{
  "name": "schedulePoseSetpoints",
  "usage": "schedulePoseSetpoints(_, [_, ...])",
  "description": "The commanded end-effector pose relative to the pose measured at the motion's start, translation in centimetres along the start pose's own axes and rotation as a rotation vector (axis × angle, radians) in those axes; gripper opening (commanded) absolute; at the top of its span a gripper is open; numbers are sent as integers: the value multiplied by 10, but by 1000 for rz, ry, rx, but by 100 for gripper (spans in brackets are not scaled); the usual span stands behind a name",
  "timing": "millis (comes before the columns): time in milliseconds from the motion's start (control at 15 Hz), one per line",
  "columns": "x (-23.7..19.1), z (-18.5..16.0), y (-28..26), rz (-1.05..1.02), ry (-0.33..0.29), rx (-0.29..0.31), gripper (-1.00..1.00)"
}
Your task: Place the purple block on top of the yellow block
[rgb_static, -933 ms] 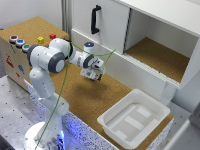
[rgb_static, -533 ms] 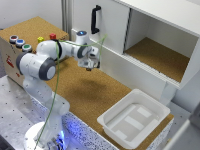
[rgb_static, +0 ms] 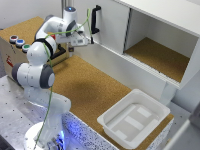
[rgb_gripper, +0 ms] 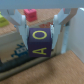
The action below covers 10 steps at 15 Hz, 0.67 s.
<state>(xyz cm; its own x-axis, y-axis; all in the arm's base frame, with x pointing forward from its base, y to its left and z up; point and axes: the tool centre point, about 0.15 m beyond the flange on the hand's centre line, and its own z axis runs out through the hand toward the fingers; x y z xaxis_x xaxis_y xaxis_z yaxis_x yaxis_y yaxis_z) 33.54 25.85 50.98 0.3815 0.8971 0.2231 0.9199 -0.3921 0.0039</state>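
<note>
Gripper (rgb_gripper: 41, 41) clamped on purple block (rgb_gripper: 41, 42), beside cabinet (rgb_static: 150, 40), red cube (rgb_gripper: 31, 15) visible beyond it, tray (rgb_static: 134, 119) well apart.

Clearance, as I see it from the console:

- Cork-brown desk (rgb_static: 95, 92): broad open strip down its middle, nothing standing on it.
- White plastic tray (rgb_static: 134, 122): blocks the desk corner nearest the exterior view's right.
- White cabinet with black handle (rgb_static: 94, 20): walls off the far edge; its open cork-floored compartment (rgb_static: 155, 55) offers room.
- Box with round coloured buttons (rgb_static: 17, 42): fills the exterior view's left.
- Pincer (rgb_gripper: 41, 40): gap filled by purple lettered block (rgb_gripper: 41, 42); small red cube (rgb_gripper: 30, 15) beyond it.
</note>
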Motion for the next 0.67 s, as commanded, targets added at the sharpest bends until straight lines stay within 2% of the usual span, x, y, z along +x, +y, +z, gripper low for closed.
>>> schedulePoseSetpoints(0, [94,-12,-38,-188,-129,119,-100])
schedulePoseSetpoints(333, [143,-8,-92,-335,-108,134,-100])
schedulePoseSetpoints(600, [162,3,-136,-454,-92,154,-100])
